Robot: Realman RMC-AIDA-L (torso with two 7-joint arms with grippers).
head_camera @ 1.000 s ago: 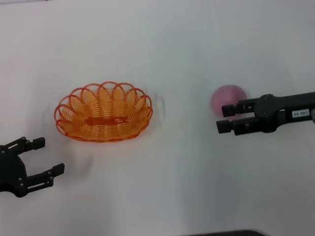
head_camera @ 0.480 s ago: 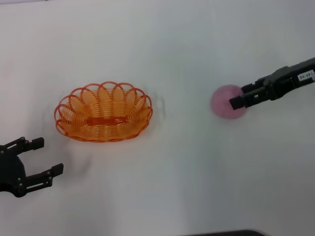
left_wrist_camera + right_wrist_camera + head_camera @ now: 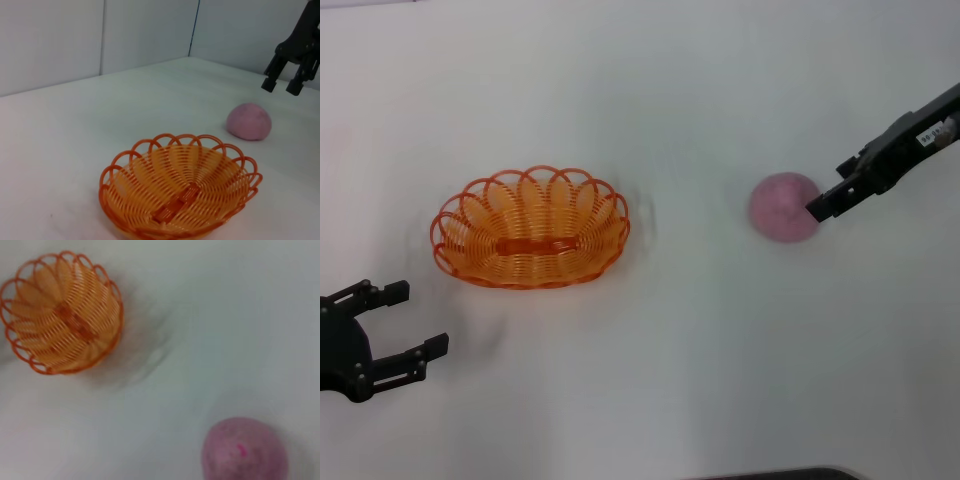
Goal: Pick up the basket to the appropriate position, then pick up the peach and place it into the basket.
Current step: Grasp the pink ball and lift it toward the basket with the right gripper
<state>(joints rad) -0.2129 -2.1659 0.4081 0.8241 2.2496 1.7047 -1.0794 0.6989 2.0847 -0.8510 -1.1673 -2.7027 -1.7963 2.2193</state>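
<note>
The orange wire basket [image 3: 530, 240] sits empty on the white table, left of centre; it also shows in the left wrist view [image 3: 180, 192] and the right wrist view [image 3: 62, 310]. The pale pink peach [image 3: 780, 207] lies on the table to the right, well apart from the basket, and shows in the wrist views too [image 3: 249, 121] [image 3: 245, 450]. My right gripper [image 3: 828, 192] hangs open and empty just above the peach's right side; its two fingers stand apart in the left wrist view [image 3: 281, 86]. My left gripper [image 3: 418, 318] is open and empty, low at the front left of the basket.
The white tabletop [image 3: 650, 380] stretches all round both things. Pale wall panels [image 3: 100, 35] stand behind the table. A dark edge [image 3: 770, 473] shows at the bottom of the head view.
My right gripper has swung from in front of the peach to its right side, turning as it went. Basket, peach and left arm have not moved.
</note>
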